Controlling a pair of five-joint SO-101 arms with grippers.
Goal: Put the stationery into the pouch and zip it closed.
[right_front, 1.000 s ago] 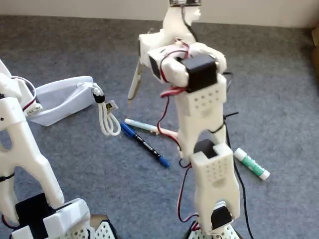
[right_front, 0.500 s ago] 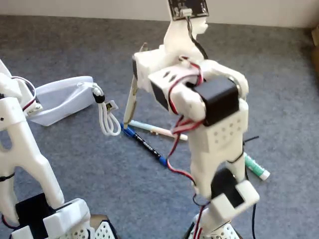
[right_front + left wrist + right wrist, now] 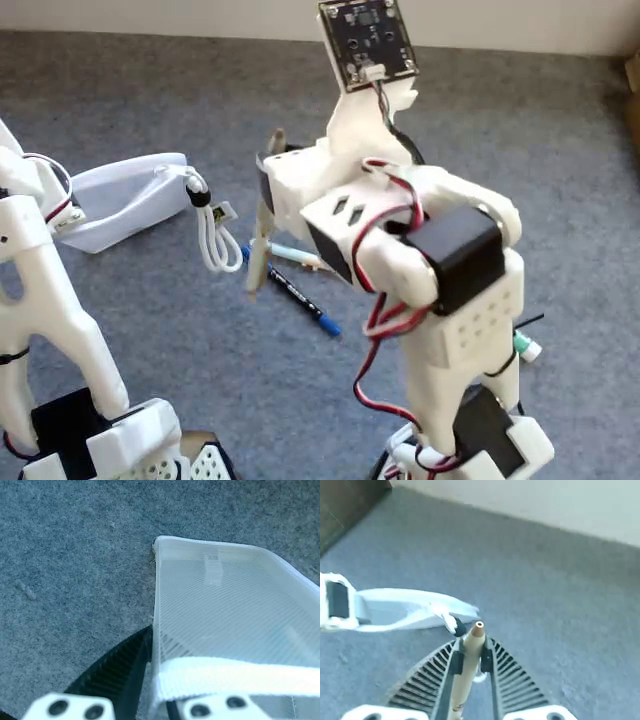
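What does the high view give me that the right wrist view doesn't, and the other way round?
High view: the blue pen, white pen and green-white stick lying on the carpet. Right wrist view: the right hand shut on the beige pen, its tip toward the pouch. Both: that pen and the pouch.

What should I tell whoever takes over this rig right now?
The left gripper is shut on the edge of the pouch, which it holds up above the carpet.
The right gripper is shut on the beige pen, held tilted over the other pens.
On the carpet: the blue pen, the white pen, and the glue stick partly behind the right arm.
Done: one pen gripped; nothing visibly in the pouch.
Left: bag all four items, then zip.
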